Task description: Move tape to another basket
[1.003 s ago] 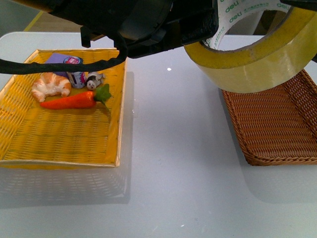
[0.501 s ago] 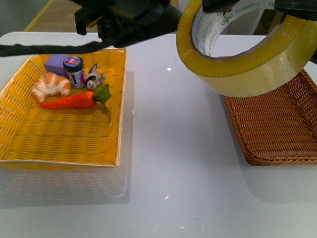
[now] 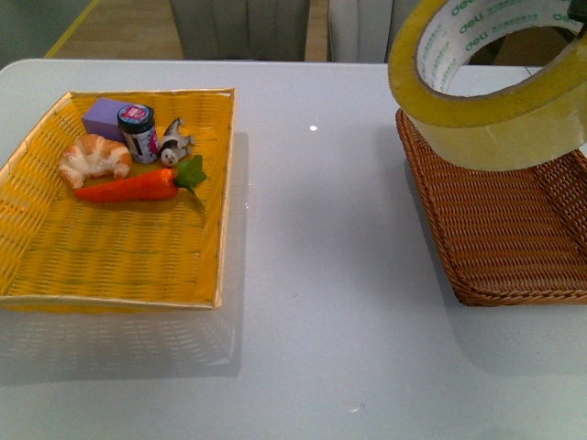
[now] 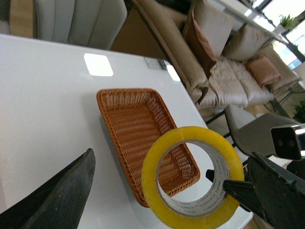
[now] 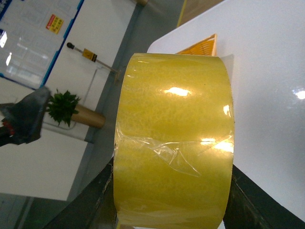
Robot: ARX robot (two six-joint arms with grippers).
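The tape (image 3: 495,128), a wide yellowish roll with a white core and green print, hangs tilted in the air at the top right, over the far left part of the brown basket (image 3: 514,238). My right gripper (image 5: 174,191) is shut on the tape (image 5: 174,119), with a dark finger on each side of the roll. My left gripper (image 4: 167,205) is open and empty. Through its wide jaws I see the tape (image 4: 155,191) and the empty brown basket (image 4: 133,114) beyond it. Only a dark fingertip of my right gripper shows in the front view.
A bright yellow woven tray (image 3: 110,257) stands at the left with a croissant (image 3: 92,158), a toy carrot (image 3: 128,188), a small jar (image 3: 138,133), a purple box (image 3: 101,115) and a small figurine (image 3: 172,147). White table (image 3: 321,275) lies between the trays.
The tape has moved a little right, further over the brown basket. The dark left arm has left the top of the front view.
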